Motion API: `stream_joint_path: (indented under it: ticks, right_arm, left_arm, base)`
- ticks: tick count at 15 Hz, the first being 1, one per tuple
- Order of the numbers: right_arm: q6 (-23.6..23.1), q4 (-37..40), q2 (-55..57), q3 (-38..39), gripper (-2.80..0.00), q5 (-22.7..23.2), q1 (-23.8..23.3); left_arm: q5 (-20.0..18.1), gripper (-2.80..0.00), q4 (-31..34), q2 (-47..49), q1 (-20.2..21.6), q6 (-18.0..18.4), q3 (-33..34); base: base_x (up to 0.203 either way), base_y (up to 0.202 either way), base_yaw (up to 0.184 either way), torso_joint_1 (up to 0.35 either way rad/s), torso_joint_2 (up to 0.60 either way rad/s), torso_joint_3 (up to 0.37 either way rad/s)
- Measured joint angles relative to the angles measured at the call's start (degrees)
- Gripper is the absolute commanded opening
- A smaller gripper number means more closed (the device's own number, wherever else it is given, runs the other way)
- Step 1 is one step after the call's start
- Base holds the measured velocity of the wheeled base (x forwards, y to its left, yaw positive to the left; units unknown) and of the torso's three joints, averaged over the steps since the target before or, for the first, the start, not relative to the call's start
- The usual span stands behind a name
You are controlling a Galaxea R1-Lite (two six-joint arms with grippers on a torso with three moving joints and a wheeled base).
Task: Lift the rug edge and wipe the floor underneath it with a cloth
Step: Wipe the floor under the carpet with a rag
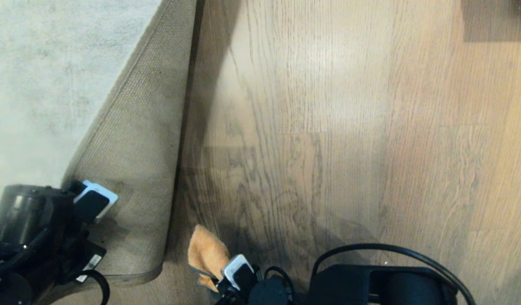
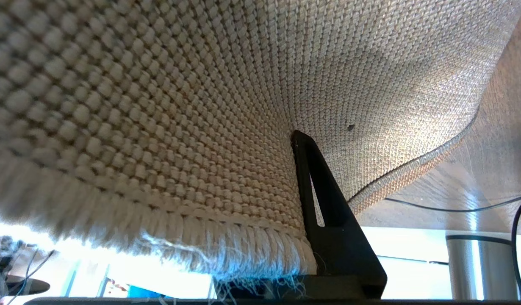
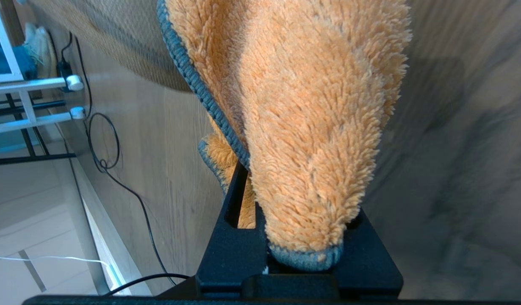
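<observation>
The rug edge (image 1: 137, 140) is folded back over the pale grey pile, showing its tan woven backing, and the brown wood floor (image 1: 328, 127) lies bare beside it. At the bottom left of the head view my left gripper (image 1: 95, 199) is shut on the rug edge. In the left wrist view the backing (image 2: 180, 106) covers all but one black finger (image 2: 328, 228). My right gripper (image 1: 237, 269) is low at the bottom centre, shut on the orange cloth (image 1: 205, 252), which hangs just off the rug's fold. The fluffy cloth (image 3: 307, 127) with its grey hem fills the space between the right fingers (image 3: 226, 237).
A black robot cable (image 1: 392, 250) arcs over the base at the bottom right. A dark object (image 1: 495, 21) sits at the far top right. The right wrist view shows loose cables (image 3: 116, 169) and a white frame (image 3: 27, 84) along the floor's edge. A metal leg (image 2: 476, 267) stands nearby.
</observation>
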Motion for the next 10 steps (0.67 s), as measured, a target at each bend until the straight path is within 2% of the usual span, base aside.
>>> stream_joint_path:
  ticks: [4,10]
  right_arm:
    - [-0.2,0.0,3.9,-3.2,-2.8,0.0,-2.2]
    - [-0.5,0.0,5.1,-4.3,-2.8,0.0,-9.9]
  left_arm:
    - [0.3,-2.8,0.0,0.0,0.0,0.1,0.1]
    - [0.3,-2.8,0.0,0.3,0.0,0.1,-0.1]
  base:
    - [0.0,0.0,0.0,0.0,0.0,0.0]
    - [0.0,0.0,0.0,0.0,0.0,0.0]
